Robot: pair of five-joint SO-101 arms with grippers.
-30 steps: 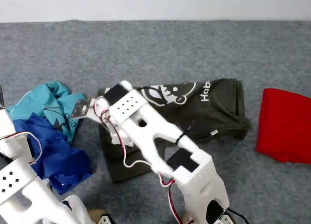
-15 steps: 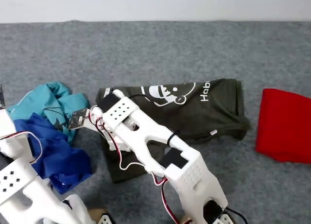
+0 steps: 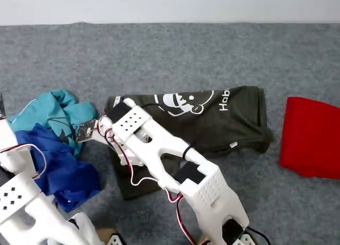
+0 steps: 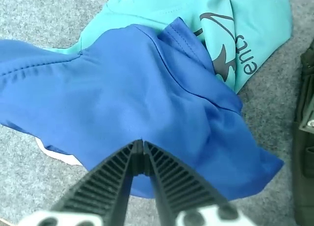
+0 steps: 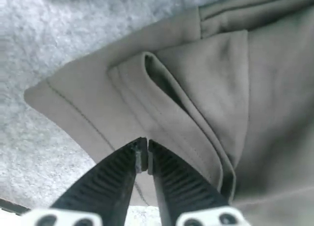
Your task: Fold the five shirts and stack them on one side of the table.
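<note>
A dark olive shirt (image 3: 228, 123) with a white print lies spread at the table's middle, its near left part folded over. My right gripper (image 5: 142, 156) is shut, its tips resting on the doubled hem of the olive shirt (image 5: 221, 88) near a corner. A blue shirt (image 3: 58, 168) and a teal shirt (image 3: 53, 111) lie crumpled together at the left. Over the blue shirt (image 4: 122, 88) my left gripper (image 4: 142, 146) hangs shut, with the teal shirt (image 4: 255, 30) beyond it. A folded red shirt (image 3: 313, 138) lies at the right edge.
The grey carpeted table (image 3: 170, 53) runs bare across the back. A white cloth edge (image 4: 59, 155) peeks from under the blue shirt. The right arm (image 3: 159, 144) stretches over the olive shirt; the left arm (image 3: 21, 202) stands at the near left corner.
The right arm has swung toward the near left, bringing its gripper down to the olive shirt's left part. The shirts and the left arm have stayed put.
</note>
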